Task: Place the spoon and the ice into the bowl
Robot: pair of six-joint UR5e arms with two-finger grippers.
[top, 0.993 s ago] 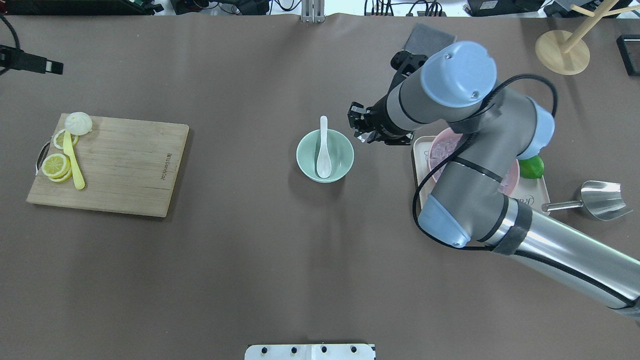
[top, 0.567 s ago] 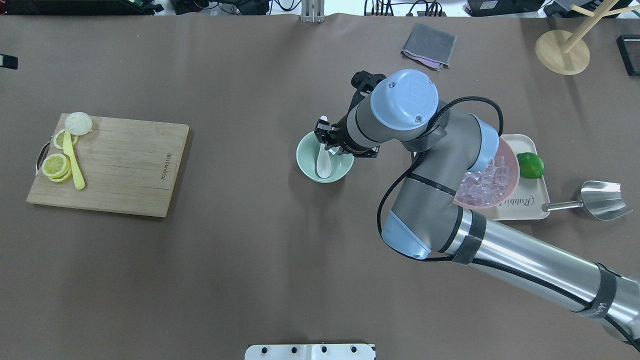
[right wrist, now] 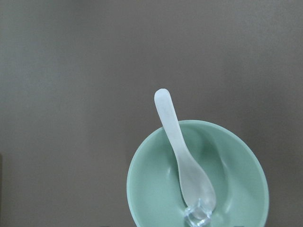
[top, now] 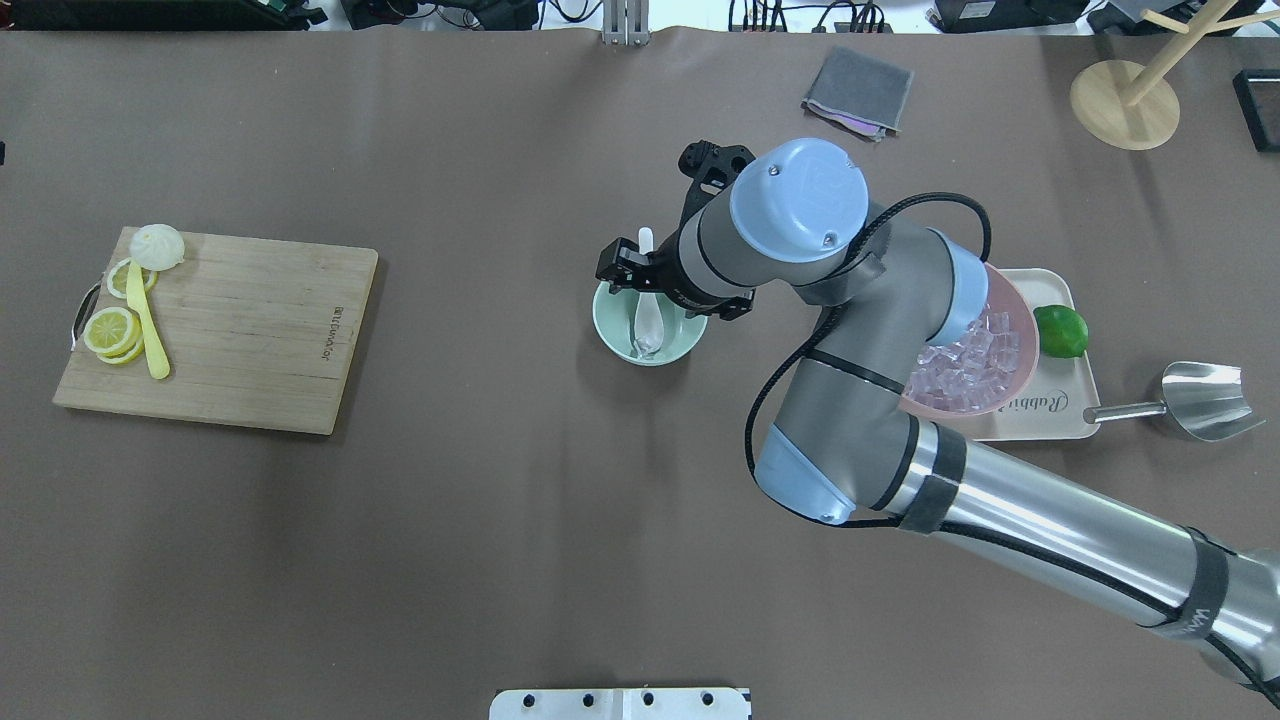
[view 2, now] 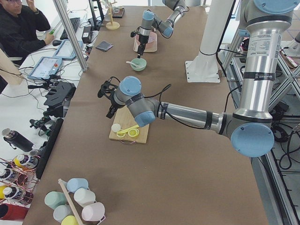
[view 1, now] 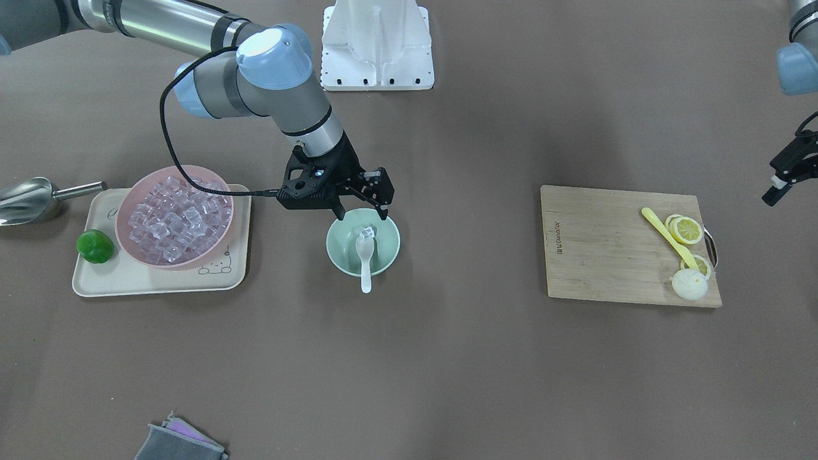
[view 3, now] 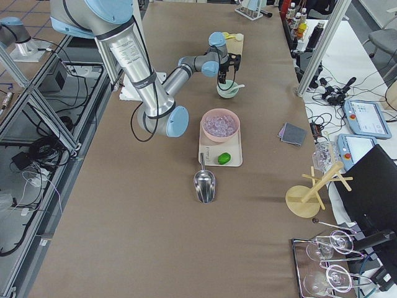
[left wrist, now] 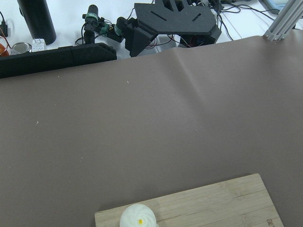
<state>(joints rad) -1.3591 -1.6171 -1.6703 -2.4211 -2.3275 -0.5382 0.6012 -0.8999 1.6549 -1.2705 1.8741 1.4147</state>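
Observation:
The mint-green bowl (view 1: 339, 252) stands mid-table; it also shows in the overhead view (top: 612, 335) and the right wrist view (right wrist: 142, 189). The white spoon (view 1: 365, 271) lies in it, scoop down, its handle over the rim (right wrist: 177, 142). One clear ice cube (view 1: 366, 232) rests on the spoon's scoop (right wrist: 198, 215). My right gripper (view 1: 361, 209) hovers just above the bowl, open and empty, its fingers spread over the rim. My left gripper (view 1: 776, 185) hangs off to the side near the cutting board; it is open.
A pink bowl (view 1: 147, 191) full of ice cubes sits on a beige tray (view 1: 128, 281) with a lime (view 1: 95, 246). A metal scoop (view 1: 25, 198) lies beside the tray. A cutting board (view 1: 607, 243) holds lemon slices and a yellow utensil. A grey cloth (view 1: 179, 444) lies at the operators' edge.
My right arm swung from beside the tray to over the green bowl. An ice cube now lies on the spoon in the bowl. The left gripper left the overhead view.

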